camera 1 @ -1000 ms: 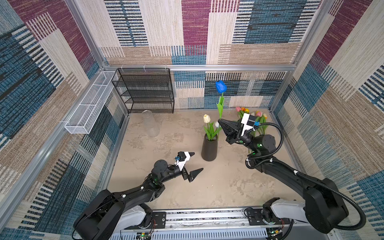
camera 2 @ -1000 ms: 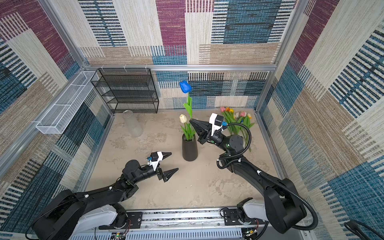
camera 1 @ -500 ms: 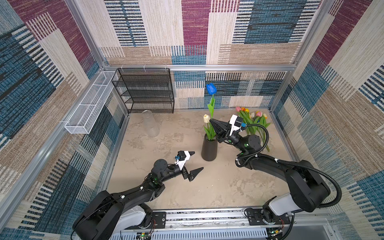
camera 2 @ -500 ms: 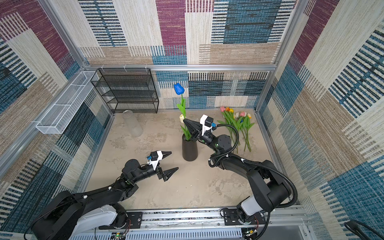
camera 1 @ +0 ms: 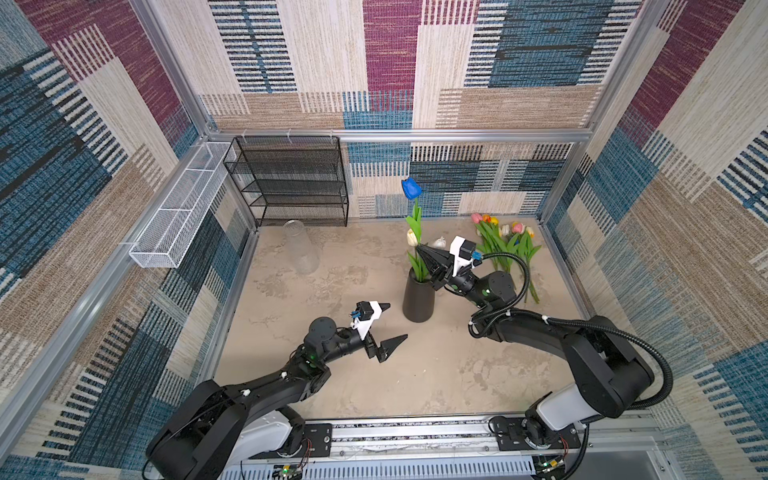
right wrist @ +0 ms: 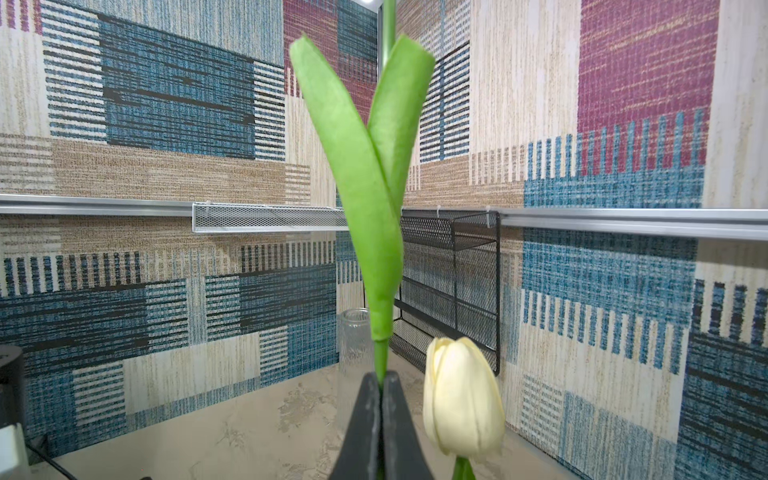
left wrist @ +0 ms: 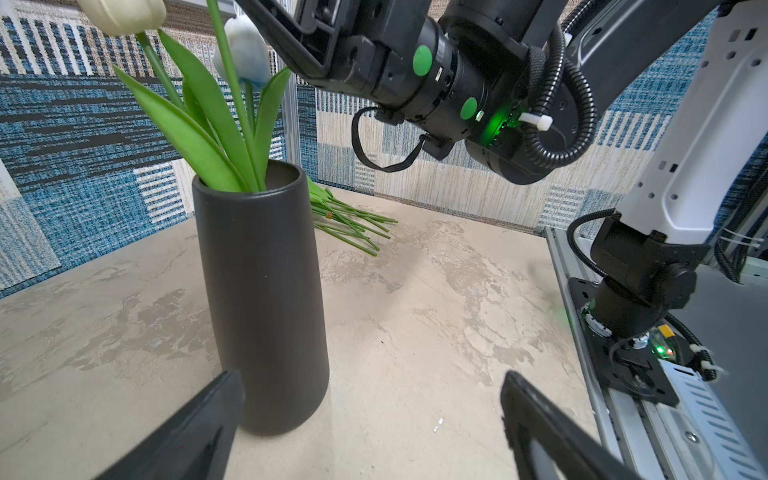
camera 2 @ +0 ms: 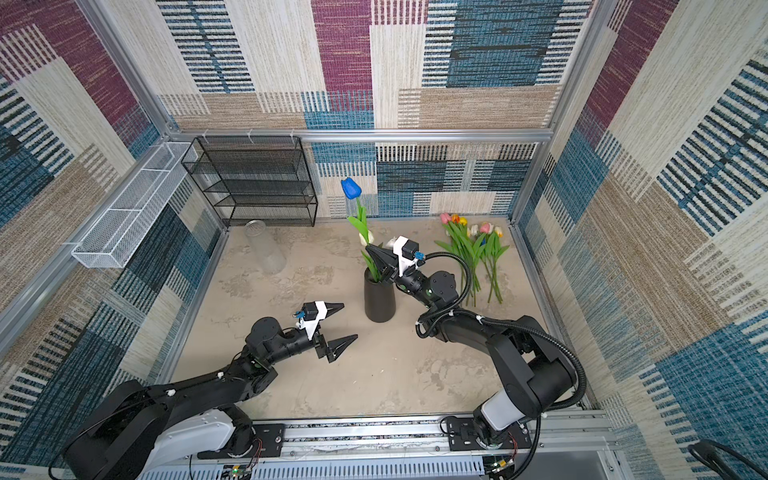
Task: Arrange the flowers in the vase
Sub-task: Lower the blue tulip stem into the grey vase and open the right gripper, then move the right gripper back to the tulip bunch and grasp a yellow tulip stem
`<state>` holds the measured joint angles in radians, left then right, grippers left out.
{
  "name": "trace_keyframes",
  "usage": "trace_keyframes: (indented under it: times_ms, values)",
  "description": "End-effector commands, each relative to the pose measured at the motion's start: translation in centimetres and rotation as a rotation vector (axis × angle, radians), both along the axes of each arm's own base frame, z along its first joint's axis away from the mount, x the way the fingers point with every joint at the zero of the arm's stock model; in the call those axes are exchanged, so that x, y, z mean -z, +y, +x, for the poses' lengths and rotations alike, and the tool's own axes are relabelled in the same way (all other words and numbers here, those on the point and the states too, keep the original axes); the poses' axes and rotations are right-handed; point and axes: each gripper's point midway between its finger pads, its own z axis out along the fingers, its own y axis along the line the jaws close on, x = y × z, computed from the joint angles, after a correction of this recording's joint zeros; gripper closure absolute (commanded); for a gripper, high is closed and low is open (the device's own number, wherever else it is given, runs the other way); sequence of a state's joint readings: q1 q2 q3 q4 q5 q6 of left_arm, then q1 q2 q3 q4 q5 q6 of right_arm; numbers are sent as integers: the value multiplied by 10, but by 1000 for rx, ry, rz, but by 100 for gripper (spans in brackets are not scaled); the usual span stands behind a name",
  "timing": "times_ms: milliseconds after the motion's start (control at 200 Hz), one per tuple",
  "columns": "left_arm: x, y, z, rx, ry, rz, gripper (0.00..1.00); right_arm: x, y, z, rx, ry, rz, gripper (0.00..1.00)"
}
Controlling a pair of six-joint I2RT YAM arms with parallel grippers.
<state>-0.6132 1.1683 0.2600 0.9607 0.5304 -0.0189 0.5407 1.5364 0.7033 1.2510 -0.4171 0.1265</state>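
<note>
Right gripper (camera 1: 419, 248) clamps blue tulip (camera 1: 411, 189) stem just above vase (camera 1: 419, 301) mouth. Left gripper (camera 1: 398, 321) wide open, empty, beside vase. Two vases; loose tulips (camera 1: 505, 245) uncountable.

blue tulip (camera 1: 411, 189) upright, dark vase (camera 1: 419, 301), loose tulips (camera 1: 496, 243)

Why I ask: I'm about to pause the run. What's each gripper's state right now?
Left gripper: open, holding nothing.
Right gripper: shut on the blue tulip, by its stem.
</note>
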Motion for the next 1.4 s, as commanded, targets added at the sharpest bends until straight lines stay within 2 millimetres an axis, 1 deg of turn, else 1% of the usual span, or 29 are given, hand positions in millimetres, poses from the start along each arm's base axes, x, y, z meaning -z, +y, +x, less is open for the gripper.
trace_keyframes:
  times_ms: [0, 321, 446, 566, 611, 686, 776, 827, 877, 942, 1012, 1102, 1167, 1212, 1217, 1287, 1327, 1357, 1393]
  values:
    - [-6, -2, -2, 18, -30, -2, 1, 6, 1, -3, -7, 2, -12, 100]
    - [-5, -3, -2, 21, -26, 0, 1, 35, -2, -4, 16, 65, -79, 100]
    - [-5, -2, -2, 19, -25, 1, 1, 48, -4, -4, 27, 95, -100, 98]
    - [-5, -2, -1, 18, -25, 2, 1, 53, -7, -4, 49, 102, -107, 96]
    - [-5, -2, -1, 18, -24, 3, 1, 54, -8, -4, 52, 101, -113, 92]
    - [-5, -3, -1, 19, -23, 2, 1, 53, -9, -4, 60, 99, -118, 80]
    - [-5, -3, -1, 21, -23, 0, 1, 51, -12, -5, 77, 94, -121, 79]
    - [-5, -3, -2, 21, -24, -1, 1, 50, -14, -6, 85, 90, -125, 76]
    - [-5, -3, -2, 21, -21, 1, 1, 47, -15, -7, 91, 82, -126, 69]
    - [-6, -3, -1, 21, -23, 0, 0, 42, -18, -8, 103, 74, -125, 67]
    - [-5, -3, -2, 21, -23, 0, 1, 33, -21, -13, 109, 55, -116, 64]
    - [-5, -2, -1, 17, -24, 1, 1, 12, -26, -21, 114, 20, -103, 62]
    - [-5, -3, -1, 17, -24, 1, 1, -5, -34, -27, 141, -9, -83, 60]
    - [-5, -3, -1, 19, -24, 0, 1, -16, -40, -27, 172, -20, -76, 59]
    - [-5, -3, -1, 18, -23, 0, 1, -20, -42, -27, 184, -22, -72, 59]
    - [-4, -3, -1, 17, -20, 2, 1, -35, -56, -23, 266, -14, -53, 58]
    - [-3, -3, 0, 17, -18, 2, 1, -44, -69, -20, 335, -6, -28, 56]
    - [-3, -3, 0, 18, -17, 1, 1, -48, -81, -14, 401, 18, -8, 57]
    - [-4, -4, 0, 19, -17, -1, 1, -51, -96, -3, 478, 61, 12, 60]
